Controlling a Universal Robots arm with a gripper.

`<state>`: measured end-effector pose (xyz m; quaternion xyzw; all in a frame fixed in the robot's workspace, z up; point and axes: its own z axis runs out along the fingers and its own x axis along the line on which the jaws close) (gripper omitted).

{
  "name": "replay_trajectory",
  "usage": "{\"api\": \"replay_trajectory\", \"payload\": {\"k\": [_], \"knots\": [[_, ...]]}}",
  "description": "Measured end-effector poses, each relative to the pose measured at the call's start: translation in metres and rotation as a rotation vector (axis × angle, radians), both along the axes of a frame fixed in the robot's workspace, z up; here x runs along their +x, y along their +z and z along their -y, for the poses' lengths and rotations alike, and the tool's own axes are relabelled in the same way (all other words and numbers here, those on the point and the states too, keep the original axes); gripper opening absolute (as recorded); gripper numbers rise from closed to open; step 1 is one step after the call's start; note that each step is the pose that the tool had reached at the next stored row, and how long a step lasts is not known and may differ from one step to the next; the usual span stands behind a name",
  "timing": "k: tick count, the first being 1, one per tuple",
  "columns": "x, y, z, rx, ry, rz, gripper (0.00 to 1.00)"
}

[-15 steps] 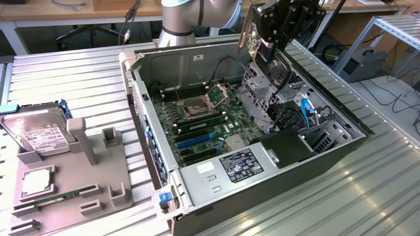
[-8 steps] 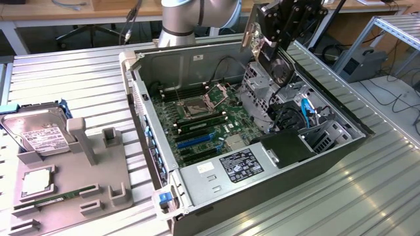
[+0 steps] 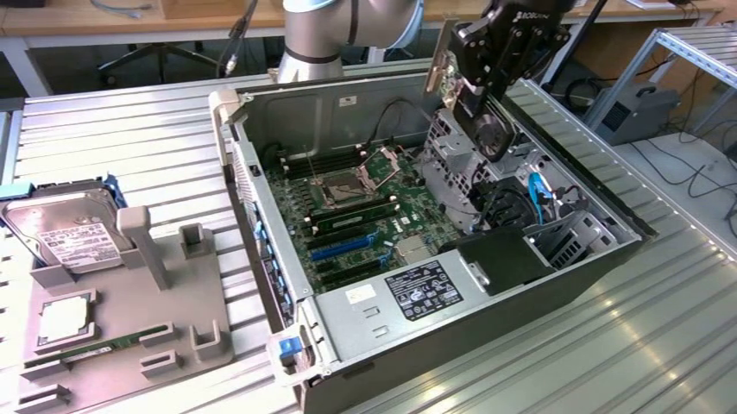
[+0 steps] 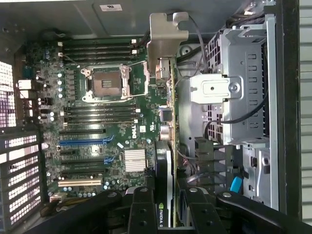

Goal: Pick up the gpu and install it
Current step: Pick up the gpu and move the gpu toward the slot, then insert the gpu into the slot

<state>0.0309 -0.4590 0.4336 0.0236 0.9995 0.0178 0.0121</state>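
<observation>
Black fingers [image 4: 144, 212] clamp slim black fan-faced, silver-bracketed gpu [image 3: 486, 128] above open grey computer case [image 3: 334, 108]; likely rigid, light, fragile: best held by edges, clear of fan.

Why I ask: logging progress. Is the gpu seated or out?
Out: the gripper holds the gpu above the open case; expansion slots sit empty.

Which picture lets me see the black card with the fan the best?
The exterior view. There the gpu shows its fan face, held by the gripper above the open computer case. The wrist view looks along its thin edge, toward its silver bracket.
</observation>
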Motion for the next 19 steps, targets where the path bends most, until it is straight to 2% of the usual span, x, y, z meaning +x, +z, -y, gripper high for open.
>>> {"api": "replay_trajectory", "payload": {"k": [15, 19], "knots": [[0.0001, -0.0005, 0.0000, 0.0000, 0.001, 0.0000, 0.27], [0.0000, -0.0006, 0.0000, 0.0000, 0.118, 0.0000, 0.27]]}}
